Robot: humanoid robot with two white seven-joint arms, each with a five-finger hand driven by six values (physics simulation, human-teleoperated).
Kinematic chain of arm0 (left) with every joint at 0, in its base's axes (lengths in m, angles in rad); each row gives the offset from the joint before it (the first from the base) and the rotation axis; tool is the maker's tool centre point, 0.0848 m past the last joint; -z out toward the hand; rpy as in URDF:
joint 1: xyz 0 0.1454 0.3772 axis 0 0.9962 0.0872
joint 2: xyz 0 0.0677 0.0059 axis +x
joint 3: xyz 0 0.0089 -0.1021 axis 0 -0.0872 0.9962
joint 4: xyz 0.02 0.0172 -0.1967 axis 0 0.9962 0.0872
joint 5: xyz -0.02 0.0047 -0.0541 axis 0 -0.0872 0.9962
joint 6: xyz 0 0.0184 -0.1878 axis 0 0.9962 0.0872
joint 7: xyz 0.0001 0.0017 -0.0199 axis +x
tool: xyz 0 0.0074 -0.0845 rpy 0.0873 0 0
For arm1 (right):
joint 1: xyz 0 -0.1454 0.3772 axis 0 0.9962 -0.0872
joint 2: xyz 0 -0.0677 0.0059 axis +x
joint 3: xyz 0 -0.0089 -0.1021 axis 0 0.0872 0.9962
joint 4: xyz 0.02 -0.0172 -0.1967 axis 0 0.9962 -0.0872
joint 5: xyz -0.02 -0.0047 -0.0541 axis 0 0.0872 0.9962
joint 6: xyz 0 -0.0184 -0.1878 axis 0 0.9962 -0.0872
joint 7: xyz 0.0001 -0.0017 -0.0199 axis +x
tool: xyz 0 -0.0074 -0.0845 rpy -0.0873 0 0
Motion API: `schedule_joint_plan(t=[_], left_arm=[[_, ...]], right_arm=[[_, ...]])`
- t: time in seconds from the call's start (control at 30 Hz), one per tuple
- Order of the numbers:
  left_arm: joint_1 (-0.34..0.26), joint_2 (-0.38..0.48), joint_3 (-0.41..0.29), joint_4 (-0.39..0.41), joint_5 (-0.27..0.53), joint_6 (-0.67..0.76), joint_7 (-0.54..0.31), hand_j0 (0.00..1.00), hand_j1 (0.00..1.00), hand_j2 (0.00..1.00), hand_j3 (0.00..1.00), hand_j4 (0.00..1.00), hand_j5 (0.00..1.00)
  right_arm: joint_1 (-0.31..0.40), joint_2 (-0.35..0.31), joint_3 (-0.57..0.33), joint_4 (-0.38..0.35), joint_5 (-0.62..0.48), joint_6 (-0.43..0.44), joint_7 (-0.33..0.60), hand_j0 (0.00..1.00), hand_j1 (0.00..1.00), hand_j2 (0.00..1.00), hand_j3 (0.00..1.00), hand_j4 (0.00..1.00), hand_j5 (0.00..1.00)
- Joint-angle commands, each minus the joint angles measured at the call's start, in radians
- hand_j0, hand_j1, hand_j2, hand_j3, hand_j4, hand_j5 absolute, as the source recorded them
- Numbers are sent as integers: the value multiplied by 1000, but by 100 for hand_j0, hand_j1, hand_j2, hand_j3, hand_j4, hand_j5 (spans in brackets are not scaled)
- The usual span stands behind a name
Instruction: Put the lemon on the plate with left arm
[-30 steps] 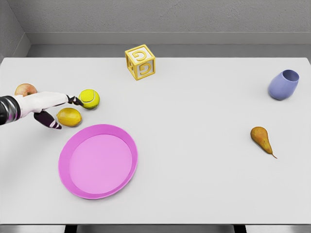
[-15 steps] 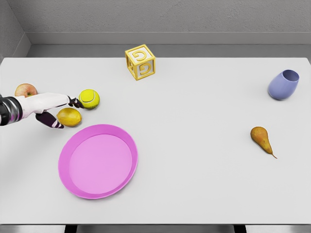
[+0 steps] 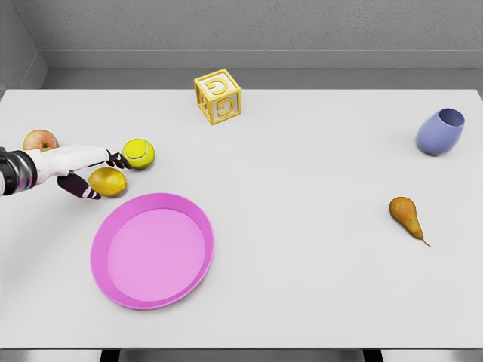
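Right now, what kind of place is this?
Probably a simulated tabletop test scene, not a home: a bare white table before plain grey walls, with unrelated props such as a letter block, tennis ball and pear.

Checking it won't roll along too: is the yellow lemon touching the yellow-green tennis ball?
Apart. The head view shows a strip of white table between the yellow lemon and the yellow-green tennis ball.
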Motion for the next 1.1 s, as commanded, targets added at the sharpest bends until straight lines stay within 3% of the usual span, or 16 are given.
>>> schedule_joint_plan(t=[0.0,1.07], left_arm=[[0,-11,0,8,-12,-1,0,80,80,80,80,80,80],[0,-40,-1,44,-35,-2,0,80,80,80,80,80,80]], right_arm=[[0,0,0,0,0,0,0,100,100,100,100,100,100],[0,0,0,0,0,0,0,100,100,100,100,100,100]])
